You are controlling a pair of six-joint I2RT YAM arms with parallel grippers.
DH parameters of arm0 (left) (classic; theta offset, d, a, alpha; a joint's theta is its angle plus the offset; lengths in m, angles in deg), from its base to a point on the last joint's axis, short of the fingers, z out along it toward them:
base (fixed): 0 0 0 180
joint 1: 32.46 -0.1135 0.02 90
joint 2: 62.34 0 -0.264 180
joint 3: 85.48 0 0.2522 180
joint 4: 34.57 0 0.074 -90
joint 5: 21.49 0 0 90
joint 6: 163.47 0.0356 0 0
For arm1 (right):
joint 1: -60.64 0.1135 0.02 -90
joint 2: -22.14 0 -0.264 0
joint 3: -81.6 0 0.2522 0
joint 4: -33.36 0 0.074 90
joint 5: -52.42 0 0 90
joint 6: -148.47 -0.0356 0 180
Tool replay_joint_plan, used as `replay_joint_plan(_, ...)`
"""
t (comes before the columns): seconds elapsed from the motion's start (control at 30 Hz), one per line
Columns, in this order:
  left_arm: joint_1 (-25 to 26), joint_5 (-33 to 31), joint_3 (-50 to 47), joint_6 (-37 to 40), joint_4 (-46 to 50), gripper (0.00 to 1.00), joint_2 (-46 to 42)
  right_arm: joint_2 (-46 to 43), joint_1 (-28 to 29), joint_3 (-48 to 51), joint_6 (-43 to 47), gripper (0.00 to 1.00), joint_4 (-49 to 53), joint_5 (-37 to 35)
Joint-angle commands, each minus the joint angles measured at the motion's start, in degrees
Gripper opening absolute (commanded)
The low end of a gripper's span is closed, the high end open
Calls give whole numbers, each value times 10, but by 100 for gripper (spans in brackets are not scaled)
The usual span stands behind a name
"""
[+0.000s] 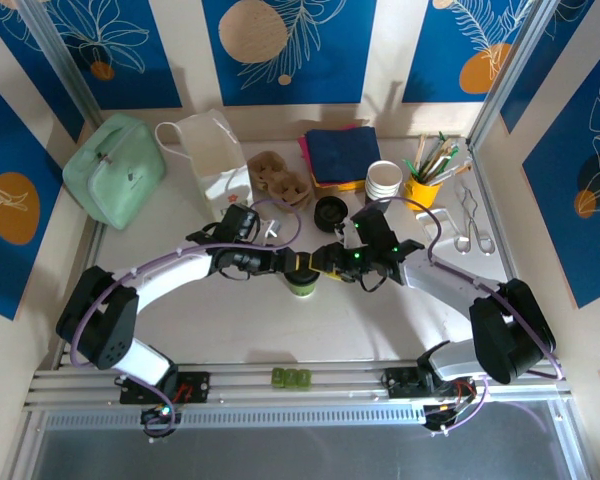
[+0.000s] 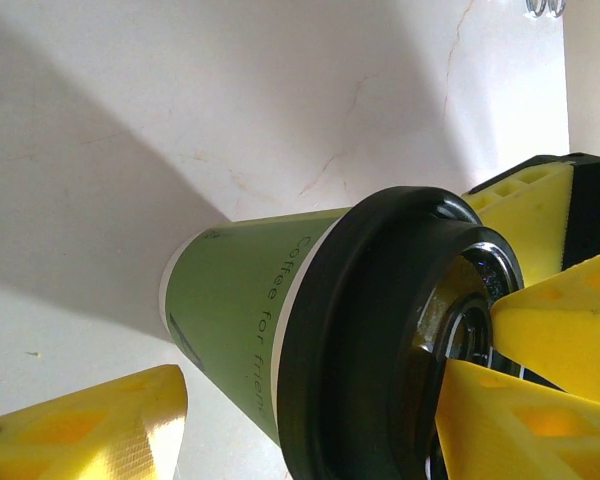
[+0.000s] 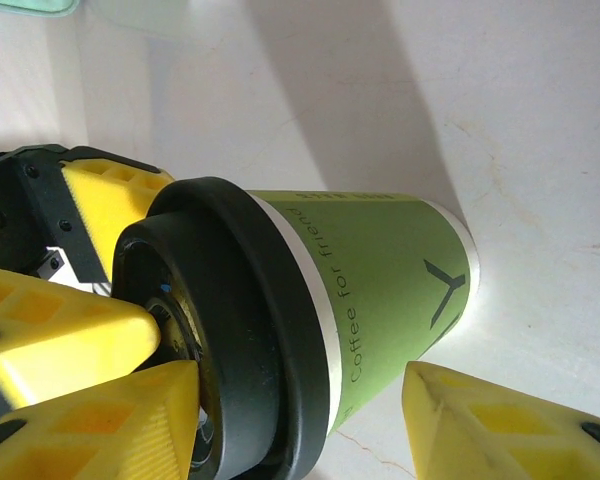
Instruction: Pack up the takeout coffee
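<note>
The takeout coffee point(image 1: 302, 284) is a green paper cup point(image 2: 242, 300) with a black lid point(image 3: 250, 330), standing upright mid-table. My left gripper point(image 1: 288, 262) reaches it from the left and my right gripper point(image 1: 330, 258) from the right, meeting over the lid. The left gripper point(image 2: 310, 405) is open: one yellow finger lies across the lid top, and the other finger point(image 2: 90, 430) hangs beside the cup wall with a gap. The right gripper point(image 3: 300, 400) is open too, with one finger point(image 3: 90, 420) on the lid top and the other finger point(image 3: 500, 430) clear of the cup side.
Behind the cup stand a brown cardboard carrier point(image 1: 278, 180), a white paper bag point(image 1: 210, 150), a loose black lid point(image 1: 331, 210) and a stack of white ribbed cups point(image 1: 384, 180). A mint bag point(image 1: 115, 168) sits far left. A yellow utensil holder point(image 1: 423, 185) and tongs point(image 1: 470, 225) sit right.
</note>
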Motion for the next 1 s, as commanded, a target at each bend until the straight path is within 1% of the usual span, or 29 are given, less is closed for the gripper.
replay_joint_plan(0.0,4,-37,-27,4,62,65,8,24,-4,29,-4,55,23,-30)
replay_joint_plan(0.2,5,-37,-33,6,61,64,-11,29,-11,56,-12,55,-3,-29)
replay_joint_plan(0.4,2,-19,-36,4,48,64,-28,21,-2,72,-19,54,-20,-26)
replay_joint_plan(0.73,1,2,-26,-10,34,65,-34,3,6,36,-11,54,12,-24)
replay_joint_plan(0.97,1,4,-10,-5,43,65,-33,-1,33,-28,21,54,64,-36)
